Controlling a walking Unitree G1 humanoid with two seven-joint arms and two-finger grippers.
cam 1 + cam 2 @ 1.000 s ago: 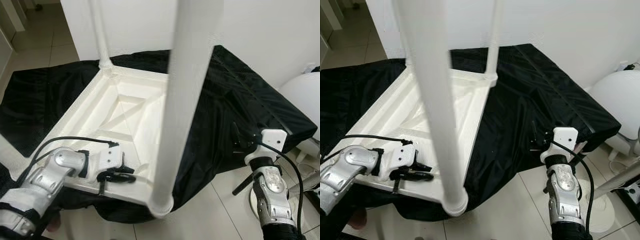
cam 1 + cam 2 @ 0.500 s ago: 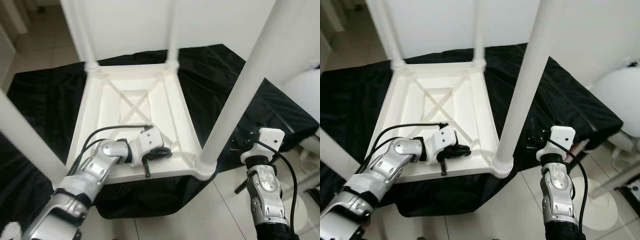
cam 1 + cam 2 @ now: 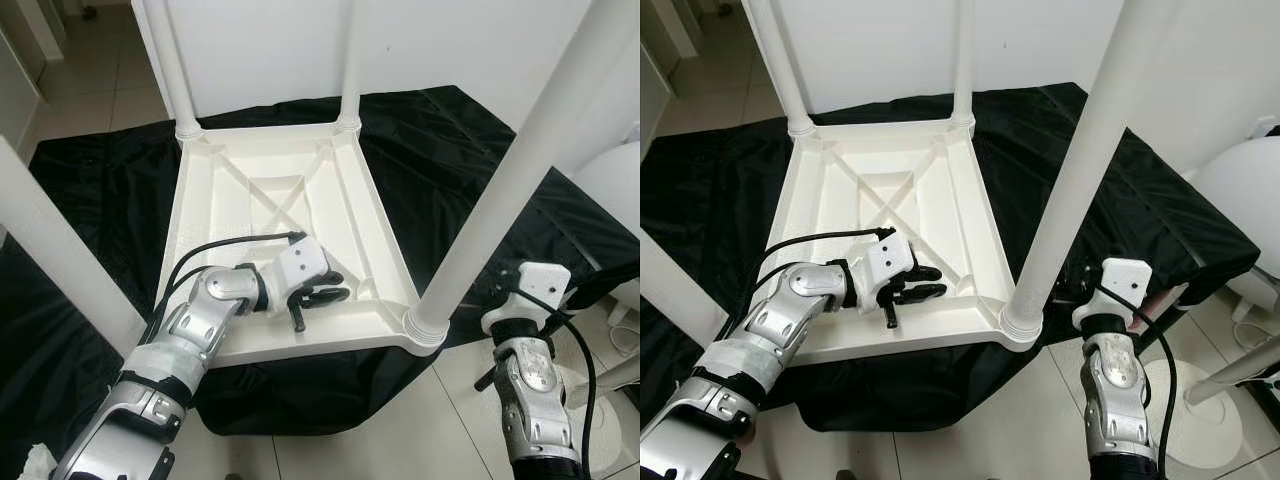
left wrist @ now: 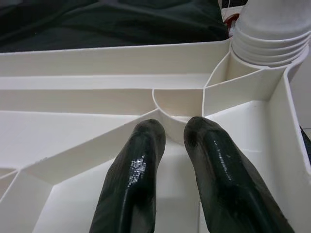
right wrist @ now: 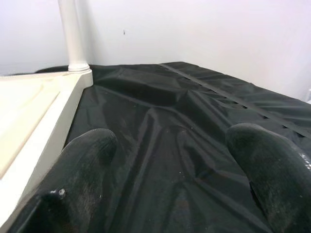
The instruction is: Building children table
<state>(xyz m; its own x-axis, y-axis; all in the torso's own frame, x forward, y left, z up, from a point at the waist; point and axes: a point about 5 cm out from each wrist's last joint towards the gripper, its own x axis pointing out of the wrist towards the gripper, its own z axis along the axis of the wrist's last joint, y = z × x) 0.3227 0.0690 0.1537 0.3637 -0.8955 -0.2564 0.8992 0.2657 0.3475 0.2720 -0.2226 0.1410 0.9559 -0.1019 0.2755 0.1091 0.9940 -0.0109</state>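
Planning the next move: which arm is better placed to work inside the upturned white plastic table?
Left. The left gripper is already inside the upturned white plastic table, near its closest leg. The right gripper hangs over the black cloth.

A black sheet (image 3: pixel 470 190) is spread over a low surface across the middle of the scene, its wrinkled near edge hanging down to the floor. A white wall (image 3: pixel 260 50) stands behind it at the far side, and pale floor tiles (image 3: pixel 100 85) run along the far left and across the near right. At the right edge sits a rounded white object (image 3: pixel 612 190), just beside the sheet's right corner, with a round white base (image 3: pixel 1200 400) on the tiles near it; what either of them is cannot be told.
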